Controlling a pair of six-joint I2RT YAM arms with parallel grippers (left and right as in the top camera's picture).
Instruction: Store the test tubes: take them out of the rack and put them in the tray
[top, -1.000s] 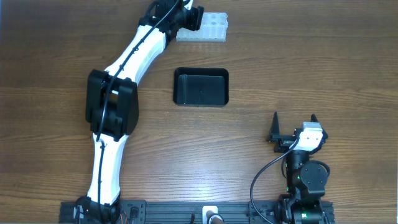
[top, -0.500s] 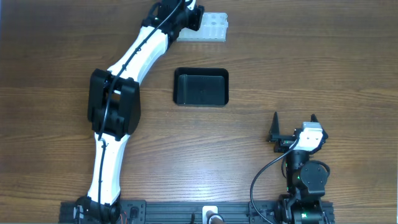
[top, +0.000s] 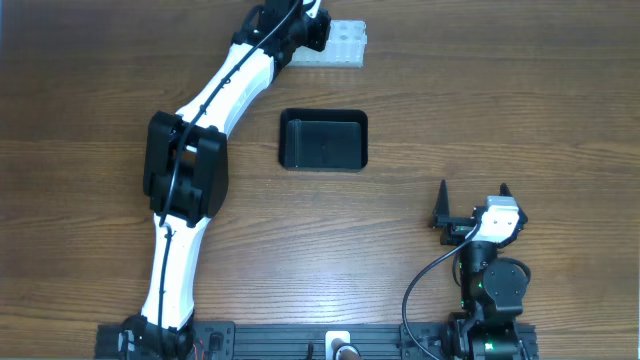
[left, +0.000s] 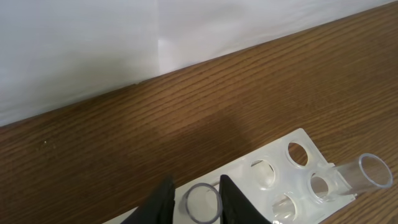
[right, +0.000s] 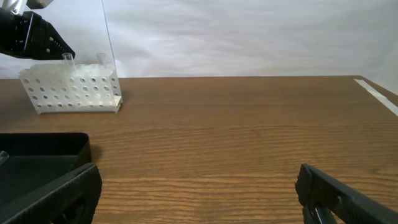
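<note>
A white test-tube rack (top: 340, 45) stands at the table's far edge. My left gripper (top: 312, 22) hangs over the rack's left end. In the left wrist view its fingers (left: 165, 200) stand close on either side of a clear test tube (left: 202, 203), so the left gripper (left: 198, 196) is shut on its rim. Another tube (left: 368, 175) stands in a corner hole of the rack (left: 273, 177). The black tray (top: 323, 140) lies mid-table, nearer than the rack. My right gripper (top: 473, 190) stands open near its base, holding nothing.
A white wall runs right behind the rack. In the right wrist view the tray (right: 43, 146) lies ahead of the open right gripper (right: 199, 177), with the rack (right: 71, 90) beyond it. Bare wood spreads between tray and right arm.
The left arm has edged slightly to the right over the rack. The right arm has stayed still.
</note>
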